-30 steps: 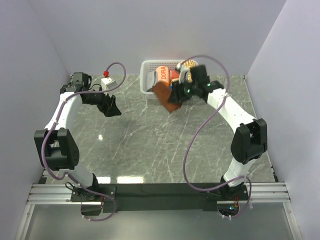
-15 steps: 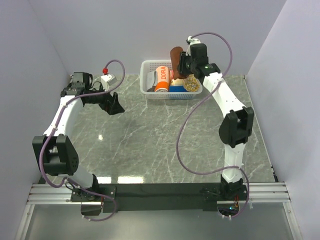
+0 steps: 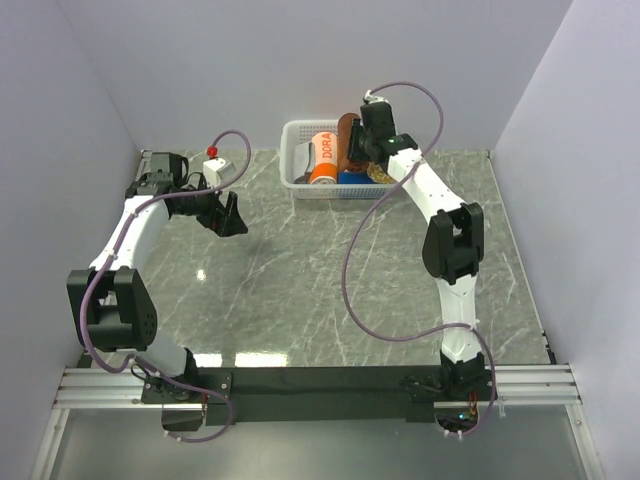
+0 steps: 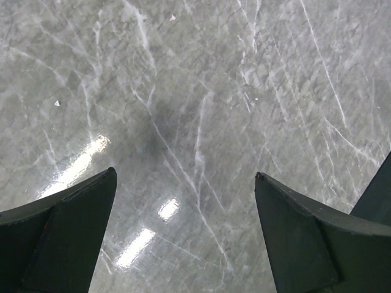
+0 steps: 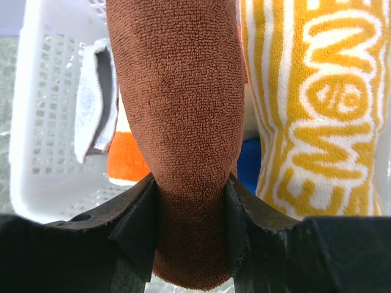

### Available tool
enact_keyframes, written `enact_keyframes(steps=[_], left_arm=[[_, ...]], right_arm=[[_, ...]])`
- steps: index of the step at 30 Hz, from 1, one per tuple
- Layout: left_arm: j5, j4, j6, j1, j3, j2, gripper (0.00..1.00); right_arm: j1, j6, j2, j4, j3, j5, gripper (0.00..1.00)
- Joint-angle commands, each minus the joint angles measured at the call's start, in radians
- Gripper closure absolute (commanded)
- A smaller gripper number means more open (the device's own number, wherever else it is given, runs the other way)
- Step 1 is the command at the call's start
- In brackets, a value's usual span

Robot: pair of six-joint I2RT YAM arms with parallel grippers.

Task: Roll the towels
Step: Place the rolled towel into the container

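Observation:
My right gripper [image 5: 191, 183] is shut on the rolled rust-brown towel [image 5: 177, 116] and holds it over the white basket [image 3: 296, 158] at the back of the table. In the top view the brown roll [image 3: 346, 140] pokes up beside the gripper [image 3: 362, 140]. The cream-yellow towel with orange stripes and lettering [image 5: 311, 104] lies rolled in the basket, to the right of the brown one. My left gripper [image 3: 228, 217] is open and empty over bare marble at the left; its fingers [image 4: 67, 226] frame only the tabletop.
The basket also holds an orange "DORA" roll [image 3: 323, 157], a blue roll [image 5: 247, 165] and a grey-white cloth [image 5: 91, 104]. A small white box with a red knob [image 3: 213, 158] sits on my left arm. Walls close in on three sides.
My right arm swung the brown towel from in front of the basket back, and now holds it over the basket. My left gripper shifted slightly.

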Motion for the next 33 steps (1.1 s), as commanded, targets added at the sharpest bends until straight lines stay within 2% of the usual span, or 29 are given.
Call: enact_keyframes(steps=[1, 8, 14, 20, 24, 27, 28, 33], left_arm=[[-0.03, 0.014, -0.011, -0.003, 0.002, -0.03, 0.0], [-0.044, 0.008, -0.017, -0.003, 0.002, -0.02, 0.01], [-0.05, 0.005, -0.025, -0.003, 0.005, -0.01, 0.01], [-0.062, -0.009, -0.024, -0.003, 0.009, 0.003, 0.0], [-0.068, -0.015, -0.025, -0.003, -0.004, 0.001, 0.0], [-0.078, -0.018, -0.025, -0.003, -0.009, 0.003, 0.01], [-0.081, -0.021, -0.025, -0.003, -0.009, 0.003, 0.01], [-0.079, -0.015, -0.03, -0.003, -0.011, 0.001, 0.0]], right_arm=[[0.004, 0.025, 0.018, 0.053, 0.065, 0.035, 1.0], [0.005, -0.001, 0.075, 0.065, 0.077, 0.078, 1.0], [0.002, -0.033, 0.116, 0.067, 0.099, 0.023, 1.0], [-0.002, -0.033, 0.145, 0.07, 0.109, 0.047, 1.0], [-0.011, -0.022, 0.159, 0.076, 0.113, 0.067, 0.91], [-0.016, -0.018, 0.165, 0.077, 0.111, 0.062, 0.8], [-0.016, -0.019, 0.165, 0.074, 0.109, 0.056, 0.74], [-0.016, -0.031, 0.148, 0.079, 0.105, 0.024, 0.61]])
